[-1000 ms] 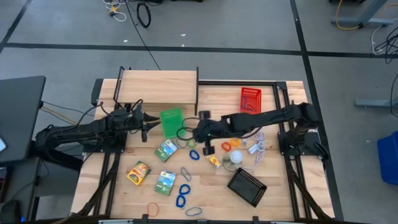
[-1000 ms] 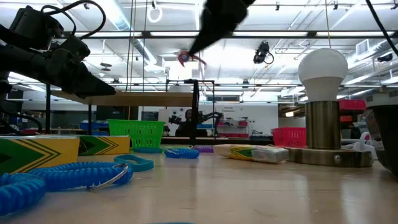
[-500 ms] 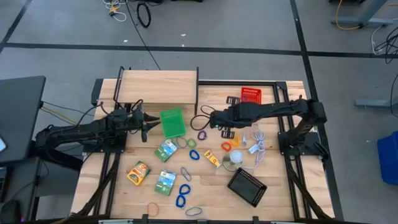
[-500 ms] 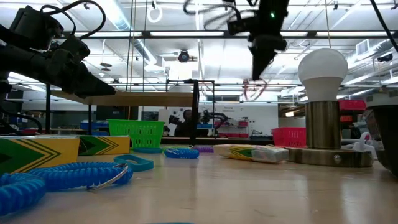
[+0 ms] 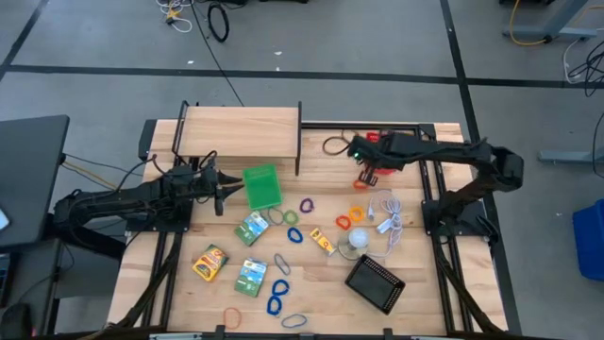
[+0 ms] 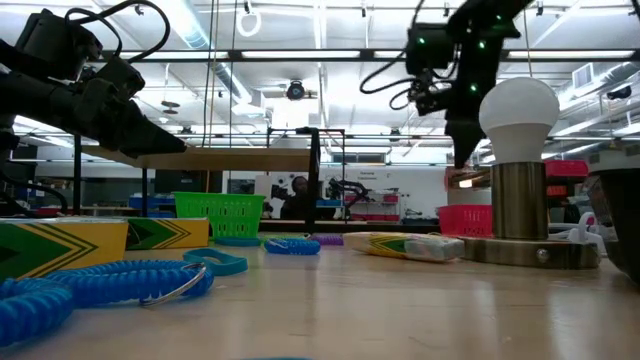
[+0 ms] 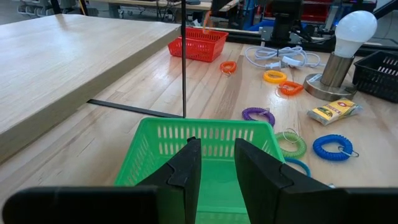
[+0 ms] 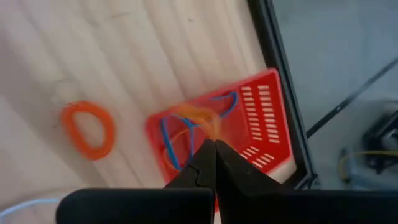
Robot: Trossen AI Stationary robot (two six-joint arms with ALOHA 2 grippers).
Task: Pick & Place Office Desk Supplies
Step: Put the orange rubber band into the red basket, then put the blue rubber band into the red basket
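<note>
Coloured loops, printed packets and a small yellow piece lie flat on the wooden table. My right gripper hangs over the red basket at the far right, shut on an orange loop. That basket holds a blue loop and orange ones. Another orange loop lies on the table beside it. My left gripper waits at the left, open, just in front of the green basket. My right gripper pinches the orange loop between its two fingertips; the picture is blurred and does not show which part of the loop. The fingers slant down from the table's right side. The loop hangs below them, clear of the table, above the red basket.
A white bulb lamp with its white cord stands right of centre. A black basket sits near the front right. A raised wooden shelf on thin black posts stands at the far left behind the green basket.
My right gripper has swung from the table's middle toward its far right edge, tipping further down and rolling, and has carried the orange loop over the red basket. It has stayed shut. The loop has hung below it all the way.
</note>
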